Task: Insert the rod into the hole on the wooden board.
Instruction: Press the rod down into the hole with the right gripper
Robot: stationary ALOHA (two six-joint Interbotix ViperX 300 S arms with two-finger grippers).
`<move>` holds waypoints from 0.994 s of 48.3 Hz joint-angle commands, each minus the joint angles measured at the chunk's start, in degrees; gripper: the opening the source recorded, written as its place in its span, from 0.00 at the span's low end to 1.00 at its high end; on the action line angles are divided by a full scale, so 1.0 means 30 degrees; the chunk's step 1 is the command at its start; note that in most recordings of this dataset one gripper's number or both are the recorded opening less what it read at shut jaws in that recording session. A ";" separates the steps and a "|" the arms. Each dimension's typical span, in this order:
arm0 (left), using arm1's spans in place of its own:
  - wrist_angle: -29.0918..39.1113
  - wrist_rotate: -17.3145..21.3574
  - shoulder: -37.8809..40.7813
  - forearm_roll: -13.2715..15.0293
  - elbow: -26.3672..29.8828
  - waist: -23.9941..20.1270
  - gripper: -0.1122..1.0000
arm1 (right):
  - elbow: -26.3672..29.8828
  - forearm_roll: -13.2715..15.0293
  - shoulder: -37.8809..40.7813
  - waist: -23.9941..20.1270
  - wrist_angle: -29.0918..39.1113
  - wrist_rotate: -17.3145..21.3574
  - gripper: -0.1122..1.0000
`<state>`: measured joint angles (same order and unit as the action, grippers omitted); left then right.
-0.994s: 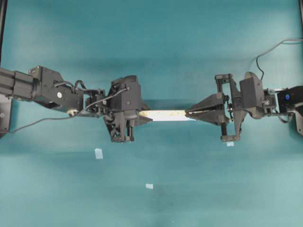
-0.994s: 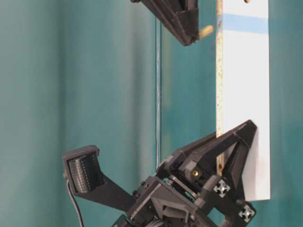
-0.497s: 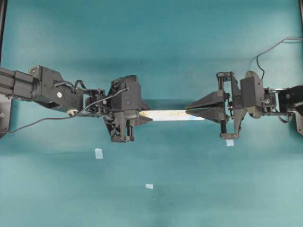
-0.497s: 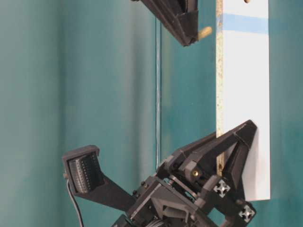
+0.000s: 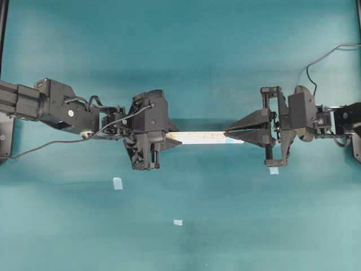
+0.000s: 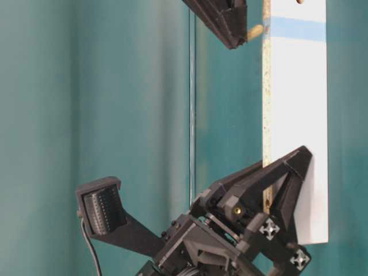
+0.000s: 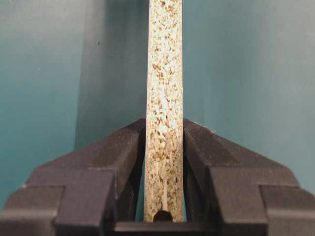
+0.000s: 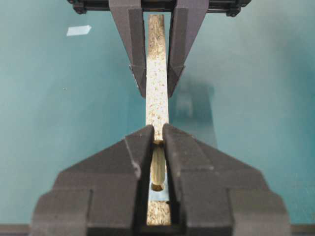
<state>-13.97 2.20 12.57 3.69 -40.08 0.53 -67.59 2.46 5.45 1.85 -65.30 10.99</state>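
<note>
My left pincer (image 5: pixel 169 137) clamps the wooden board (image 5: pixel 197 137) on edge above the counter (image 5: pixel 180 56), steadying it. My right pincer (image 8: pixel 157 142) pinches the rod (image 8: pixel 158 169), its tip touching the board's edge beside the blue mark (image 6: pixel 299 27).

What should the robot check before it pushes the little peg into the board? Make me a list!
1. Left gripper clamped on the board: ok.
2. Right gripper shut on the peg: ok.
3. Board held up on its thin edge, off the table: ok.
4. Peg tip close to the board's edge by the blue stripe: ok, whether it touches, cannot tell.
5. Peg lined up with the hole: ok, the hole is in the thin edge and the peg points at it.
</note>
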 commanded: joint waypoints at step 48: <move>-0.0059 0.0000 -0.0264 -0.0029 0.0264 0.0029 0.40 | 0.0234 -0.0029 0.0088 -0.0029 0.0264 0.0000 0.18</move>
<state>-14.06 2.20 12.57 3.69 -39.99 0.53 -67.24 2.46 6.24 1.85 -64.34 10.99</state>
